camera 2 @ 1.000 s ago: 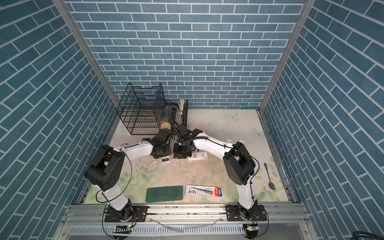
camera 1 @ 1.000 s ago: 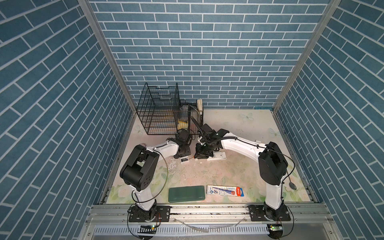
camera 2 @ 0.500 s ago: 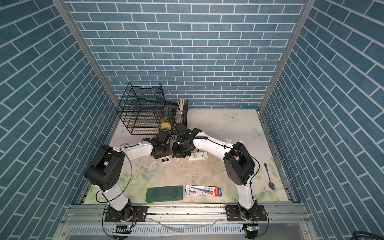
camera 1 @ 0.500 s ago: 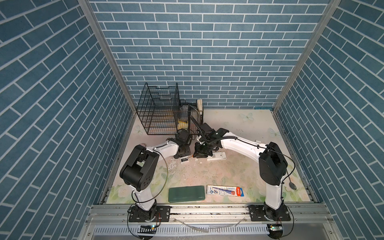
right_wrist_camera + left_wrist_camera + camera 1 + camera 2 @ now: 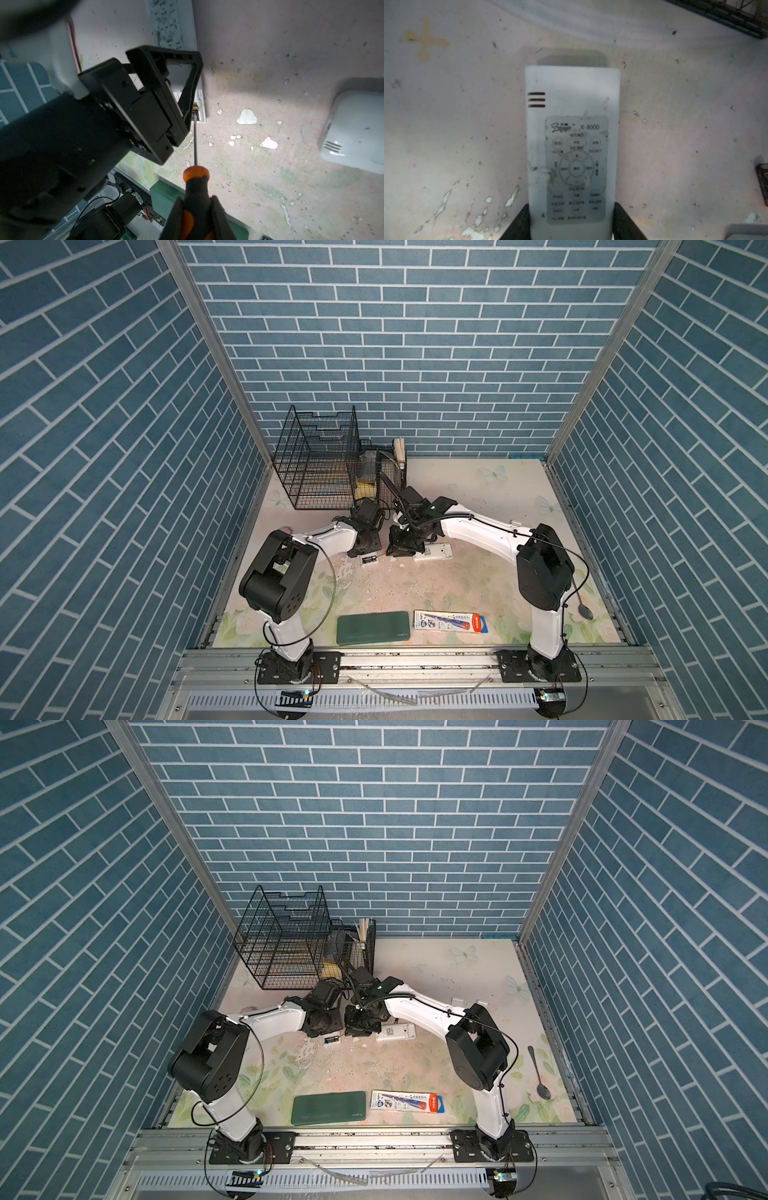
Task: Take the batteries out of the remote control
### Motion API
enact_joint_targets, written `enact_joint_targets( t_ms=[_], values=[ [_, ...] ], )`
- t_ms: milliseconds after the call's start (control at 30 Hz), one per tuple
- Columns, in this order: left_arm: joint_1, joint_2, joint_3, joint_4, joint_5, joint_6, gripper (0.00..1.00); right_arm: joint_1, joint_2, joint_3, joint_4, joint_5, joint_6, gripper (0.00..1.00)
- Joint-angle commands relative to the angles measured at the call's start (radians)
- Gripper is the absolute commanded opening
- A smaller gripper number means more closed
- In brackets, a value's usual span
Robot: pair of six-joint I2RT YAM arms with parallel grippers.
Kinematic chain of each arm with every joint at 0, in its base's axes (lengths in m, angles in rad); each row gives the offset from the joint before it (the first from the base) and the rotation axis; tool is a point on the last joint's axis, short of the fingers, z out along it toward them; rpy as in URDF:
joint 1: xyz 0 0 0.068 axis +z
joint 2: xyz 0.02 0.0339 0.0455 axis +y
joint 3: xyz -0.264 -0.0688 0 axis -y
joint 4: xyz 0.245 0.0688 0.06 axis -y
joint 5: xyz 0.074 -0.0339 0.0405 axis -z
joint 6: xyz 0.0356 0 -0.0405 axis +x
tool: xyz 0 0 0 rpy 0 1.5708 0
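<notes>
Scuffed tabletop, left claw clamping remote control, right claw closed on screwdriver

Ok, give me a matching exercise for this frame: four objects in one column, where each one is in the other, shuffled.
Things:
1. remote control
2. screwdriver
3. green case
4. spoon

Places:
A. lying near the right edge of the table
B. clamped in the left gripper
C. at the front edge, beside the pen pack
D. gripped by the right gripper

Pairs: 1-B; 2-D; 3-C; 4-A
</notes>
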Motion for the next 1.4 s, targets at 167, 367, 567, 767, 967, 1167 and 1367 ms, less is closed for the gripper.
enact_joint_targets(
  t_ms=[167,367,567,767,967,1167,1367],
  values=[
    [-0.012,0.094,-0.074,-0.058,0.125,-0.031,0.19,0.009,0.007,0.006,-0.051,0.017,-0.039,0.0],
    [-0.012,0.096,-0.074,-0.056,0.125,-0.032,0.19,0.01,0.013,0.006,-0.051,0.014,-0.04,0.0],
    [-0.012,0.096,-0.078,-0.05,0.124,-0.037,0.19,0.017,0.026,0.01,-0.048,0.003,-0.039,0.0],
    [-0.012,0.093,-0.084,-0.049,0.123,-0.043,0.19,0.022,0.037,0.012,-0.043,-0.008,-0.032,0.0],
    [-0.012,0.093,-0.083,-0.045,0.125,-0.046,0.18,0.029,0.035,0.017,-0.059,0.003,-0.035,0.0],
    [-0.012,0.094,-0.086,-0.045,0.125,-0.044,0.18,0.03,0.041,0.048,-0.129,0.069,-0.063,0.0],
    [-0.012,0.096,-0.087,-0.042,0.126,-0.043,0.17,0.03,0.049,0.078,-0.172,0.107,-0.08,0.0]
  ],
)
